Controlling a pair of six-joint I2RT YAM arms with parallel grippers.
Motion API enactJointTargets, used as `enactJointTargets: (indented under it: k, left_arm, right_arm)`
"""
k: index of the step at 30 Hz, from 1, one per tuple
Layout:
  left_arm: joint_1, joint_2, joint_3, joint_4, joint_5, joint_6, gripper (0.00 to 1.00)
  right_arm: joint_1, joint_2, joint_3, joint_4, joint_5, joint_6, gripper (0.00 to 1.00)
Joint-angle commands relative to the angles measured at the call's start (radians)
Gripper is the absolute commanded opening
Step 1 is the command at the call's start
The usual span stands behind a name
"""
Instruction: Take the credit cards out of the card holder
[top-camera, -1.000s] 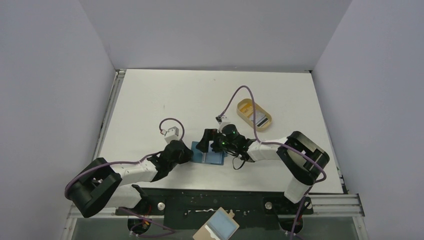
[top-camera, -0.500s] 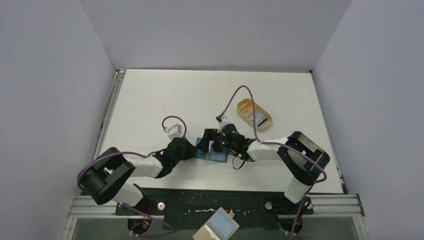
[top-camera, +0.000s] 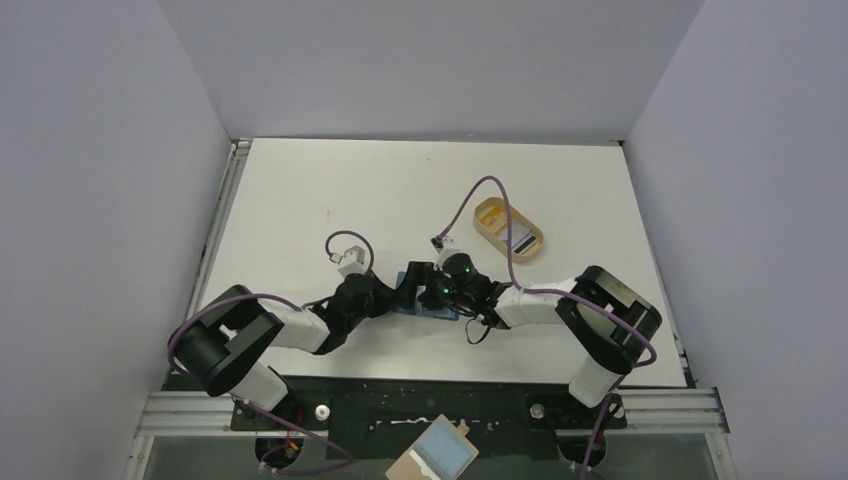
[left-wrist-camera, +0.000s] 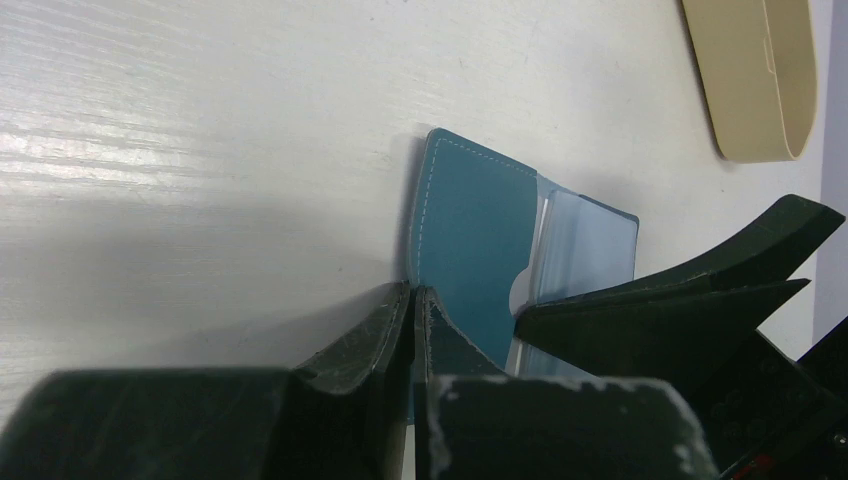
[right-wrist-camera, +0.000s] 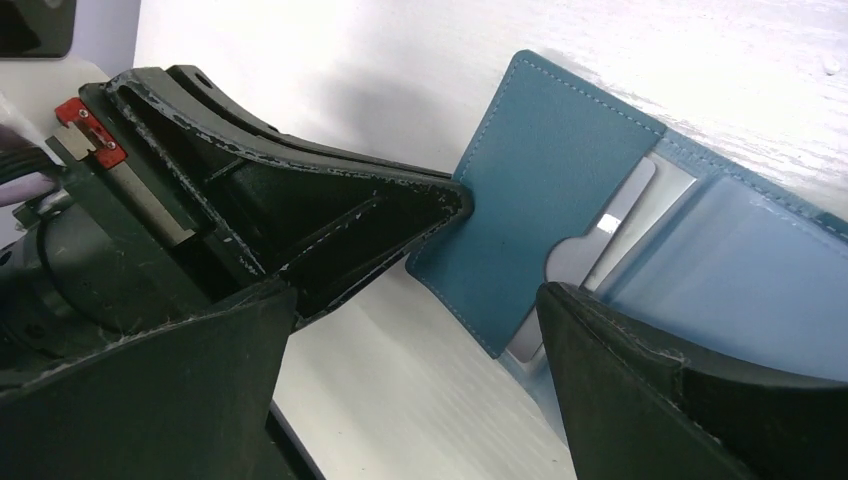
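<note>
Card holder (top-camera: 441, 313) lies open on the table (top-camera: 400, 190), near-centre: teal flap to the left, clear pocket to the right. In the top view both grippers cover most of it

Change over the last second:
- left arm shifted a little to the right, elbow moving toward centre
- left gripper (left-wrist-camera: 412, 300) travelled right with the holder, staying at its left edge; a second ago more teal showed
- right gripper (right-wrist-camera: 418, 300) barely shifted, a touch farther

Fingers:
- left pair clenched together with nothing between them, tips touching the flap edge. Cannot tell whether they press down on it or only abut it
- right pair spread wide and empty, one fingertip at the pocket's thumb notch, the other off the flap's left side

Cards:
- one credit card (right-wrist-camera: 612, 232), pale, sits in the teal pocket with only a sliver showing at the notch
- another credit card (top-camera: 522, 240) lies in the tan tray (top-camera: 487, 215), far right of the holder

Judgement:
- the left gripper looks placed as a stop so the holder will not slide, leaving the right free to close on the exposed card edge
- task appears partway done
- risk: little card edge to grip, and the holder may lift with the card if the left contact is only sideways
</note>
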Motion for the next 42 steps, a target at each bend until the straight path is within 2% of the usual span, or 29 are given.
enactJointTargets:
  k: [1, 20, 33, 42]
  left_arm:
    - [0.002, 0.052, -0.018, -0.129, 0.020, 0.020, 0.00]
    - [0.003, 0.034, -0.040, -0.112, 0.018, 0.018, 0.00]
    - [0.005, 0.036, -0.047, -0.097, 0.020, 0.018, 0.00]
    - [0.006, 0.035, -0.051, -0.092, 0.022, 0.018, 0.00]
  right_arm:
    - [0.030, -0.043, -0.021, 0.115, -0.016, 0.054, 0.98]
    - [0.113, -0.079, 0.020, 0.146, -0.010, 0.074, 0.98]
    - [0.118, -0.087, 0.026, 0.246, -0.083, 0.099, 0.98]
    - [0.119, -0.098, 0.021, 0.209, -0.060, 0.088, 0.98]
